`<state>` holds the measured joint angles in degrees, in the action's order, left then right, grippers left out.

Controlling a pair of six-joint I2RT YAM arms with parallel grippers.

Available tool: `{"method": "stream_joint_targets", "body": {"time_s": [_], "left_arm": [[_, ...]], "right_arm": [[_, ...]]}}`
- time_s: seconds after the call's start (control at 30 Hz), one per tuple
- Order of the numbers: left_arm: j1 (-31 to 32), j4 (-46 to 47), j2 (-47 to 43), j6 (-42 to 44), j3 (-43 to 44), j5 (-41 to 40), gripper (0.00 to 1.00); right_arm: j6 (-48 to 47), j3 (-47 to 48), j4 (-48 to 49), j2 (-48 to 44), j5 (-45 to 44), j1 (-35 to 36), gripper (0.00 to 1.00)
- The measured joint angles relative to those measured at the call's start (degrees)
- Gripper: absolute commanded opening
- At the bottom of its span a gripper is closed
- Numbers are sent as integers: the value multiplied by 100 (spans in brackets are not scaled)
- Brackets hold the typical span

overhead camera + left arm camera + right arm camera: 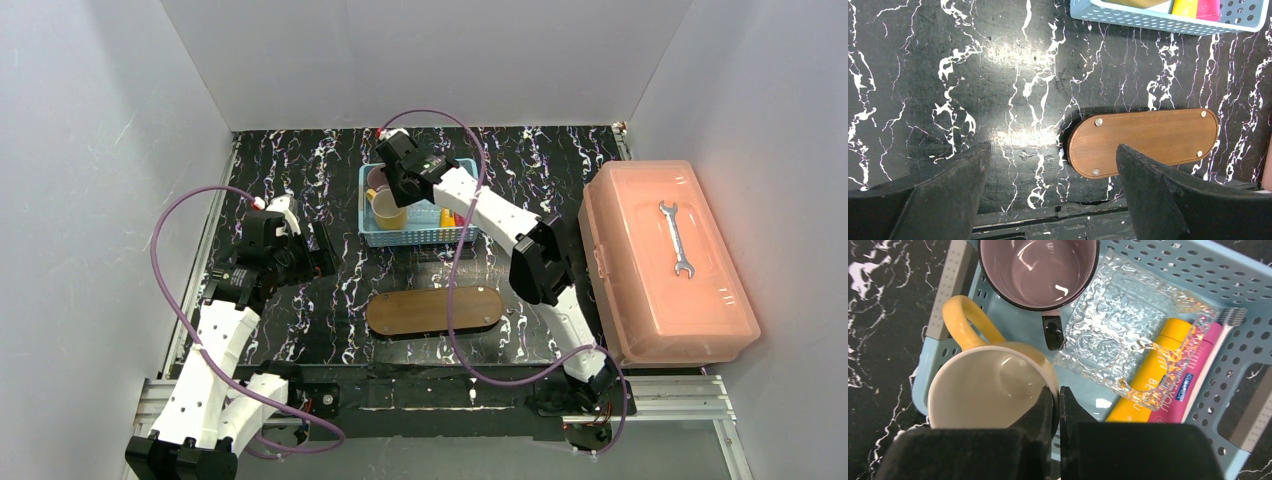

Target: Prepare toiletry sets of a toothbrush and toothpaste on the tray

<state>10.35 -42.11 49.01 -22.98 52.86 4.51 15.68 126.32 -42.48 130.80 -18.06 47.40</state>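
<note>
**Top view.** The table (560,160) has a black surface veined with white and faint purple, glossy enough to throw back two pale patches of light in the left wrist view. Plain white walls (450,60) close it in on three sides. The tray (435,310) lies flat near the front middle, between the two arms, with its long side running left to right. The basket (418,235) sits behind it towards the back wall, apart from it. A salmon box (665,265) stands at the right edge with a wrench (677,238) on its lid.

**Left wrist view.** The left gripper (1052,160) hangs released over bare table, its fingers spread wide. The tray lies under the right finger (four small metal studs show on its wood).

**Right wrist view.** The right gripper (1058,400) is clenched on the rim of the yellow cup (983,390) at the basket's left corner, with one finger inside the wall and one outside. Behind it stands a mauve cup (1038,270). A clear plastic package lies partly over the yellow tube (1153,370) and pink tube (1188,387). The toothbrush (1215,347) lies just beside the pink tube, and all three are in the basket.
</note>
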Motion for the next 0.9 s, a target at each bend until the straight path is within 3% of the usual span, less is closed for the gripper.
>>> {"method": "stream_joint_targets", "body": {"time_s": [0.27,0.5,0.9], "left_arm": [[0,-24,2,0,0,-133,95],[0,-39,59,-4,0,-227,95],[0,-42,107,-17,0,-267,96]], "right_arm": [[-20,-426,83,-737,-2,0,1],[-105,-1478,503,-1639,111,-2,1],[-651,-2782,835,-2767,890,144,1]]}}
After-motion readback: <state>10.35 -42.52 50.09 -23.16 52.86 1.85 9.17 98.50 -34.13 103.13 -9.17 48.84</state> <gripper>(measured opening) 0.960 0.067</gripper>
